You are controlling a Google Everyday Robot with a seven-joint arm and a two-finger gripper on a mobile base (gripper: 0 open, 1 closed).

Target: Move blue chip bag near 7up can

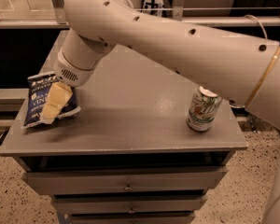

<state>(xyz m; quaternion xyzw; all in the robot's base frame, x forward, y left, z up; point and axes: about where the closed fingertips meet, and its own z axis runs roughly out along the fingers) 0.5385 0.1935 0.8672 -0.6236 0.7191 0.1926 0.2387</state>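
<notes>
The blue chip bag (37,99) lies flat near the left edge of the grey cabinet top (130,111). It is dark navy with white lettering. My gripper (52,107) hangs from the big white arm (177,45) and sits right over the bag, its cream fingers (56,101) covering the bag's right half. The 7up can (203,109) stands upright near the right front corner, far from the bag, silver-white with green and red marks.
The cabinet has drawers (126,185) below its front edge. A speckled floor (4,195) lies around it. Metal railings and glass (32,3) stand behind. The arm spans the back of the top, above the can.
</notes>
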